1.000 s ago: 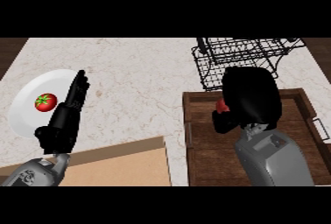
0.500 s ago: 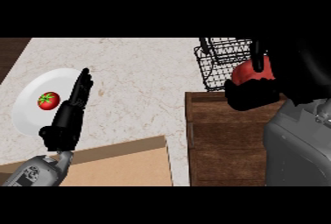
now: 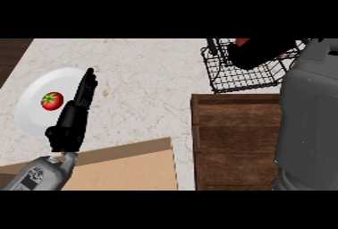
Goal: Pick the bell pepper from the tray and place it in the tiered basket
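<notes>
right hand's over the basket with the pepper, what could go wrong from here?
1. The right hand hides most of the bell pepper; only a red sliver shows, so release position over the tiered basket is hard to judge. It might catch the wire rim.
2. The right forearm blocks the view of the tray and the basket's right side.

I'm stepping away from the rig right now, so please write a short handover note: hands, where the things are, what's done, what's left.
Left hand: open, fingers straight, resting beside the white plate with the tomato.
Right hand: over the wire basket, curled round the bell pepper; only a red sliver of it shows.
Wooden tray: no pepper visible on it.
Done: pepper lifted off the tray and carried to the basket.
Left: release it in the basket, pull the arm back.
</notes>
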Motion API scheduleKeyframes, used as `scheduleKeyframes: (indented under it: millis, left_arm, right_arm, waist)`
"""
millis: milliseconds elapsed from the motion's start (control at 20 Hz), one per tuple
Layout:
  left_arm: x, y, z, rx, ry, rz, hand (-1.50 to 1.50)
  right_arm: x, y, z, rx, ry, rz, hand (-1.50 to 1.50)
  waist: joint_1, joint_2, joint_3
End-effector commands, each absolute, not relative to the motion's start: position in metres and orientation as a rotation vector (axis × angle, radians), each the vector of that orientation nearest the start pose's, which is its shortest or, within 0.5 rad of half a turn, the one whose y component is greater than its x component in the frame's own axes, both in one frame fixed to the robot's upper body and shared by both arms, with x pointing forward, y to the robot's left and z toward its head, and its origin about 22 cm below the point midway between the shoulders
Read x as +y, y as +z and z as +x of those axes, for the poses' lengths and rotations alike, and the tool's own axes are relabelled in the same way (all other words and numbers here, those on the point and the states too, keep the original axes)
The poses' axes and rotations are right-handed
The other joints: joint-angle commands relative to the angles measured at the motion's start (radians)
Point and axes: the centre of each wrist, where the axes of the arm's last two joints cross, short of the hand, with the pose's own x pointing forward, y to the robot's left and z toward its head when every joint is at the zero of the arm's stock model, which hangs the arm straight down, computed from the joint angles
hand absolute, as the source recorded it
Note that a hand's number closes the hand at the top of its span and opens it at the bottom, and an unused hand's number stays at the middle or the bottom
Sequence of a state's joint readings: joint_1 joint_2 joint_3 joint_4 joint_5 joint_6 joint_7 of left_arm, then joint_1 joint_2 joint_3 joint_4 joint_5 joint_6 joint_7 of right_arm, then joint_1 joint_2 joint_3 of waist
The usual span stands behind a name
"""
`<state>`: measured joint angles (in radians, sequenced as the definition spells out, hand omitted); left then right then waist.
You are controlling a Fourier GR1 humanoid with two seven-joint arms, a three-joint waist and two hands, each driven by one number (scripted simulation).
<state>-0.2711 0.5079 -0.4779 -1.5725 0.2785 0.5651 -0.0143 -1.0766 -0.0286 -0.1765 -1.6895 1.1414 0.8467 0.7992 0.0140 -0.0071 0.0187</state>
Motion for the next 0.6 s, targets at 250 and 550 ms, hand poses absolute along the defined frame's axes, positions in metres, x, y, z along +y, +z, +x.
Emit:
scheduleKeyframes:
  millis: [250,550]
  left_arm:
    - [0.181,0.042,0.263,-1.651,-0.116,0.170,0.00]
    - [0.214,0.048,0.270,-1.684,-0.124,0.178,0.00]
  right_arm:
    - [-0.149,0.336,0.355,-1.230,0.811,-1.255,1.50]
    - [-0.206,0.321,0.395,-1.191,0.807,-1.310,1.50]
  waist:
    - [-0.005,0.010,-0.019]
    - [0.005,0.015,-0.019]
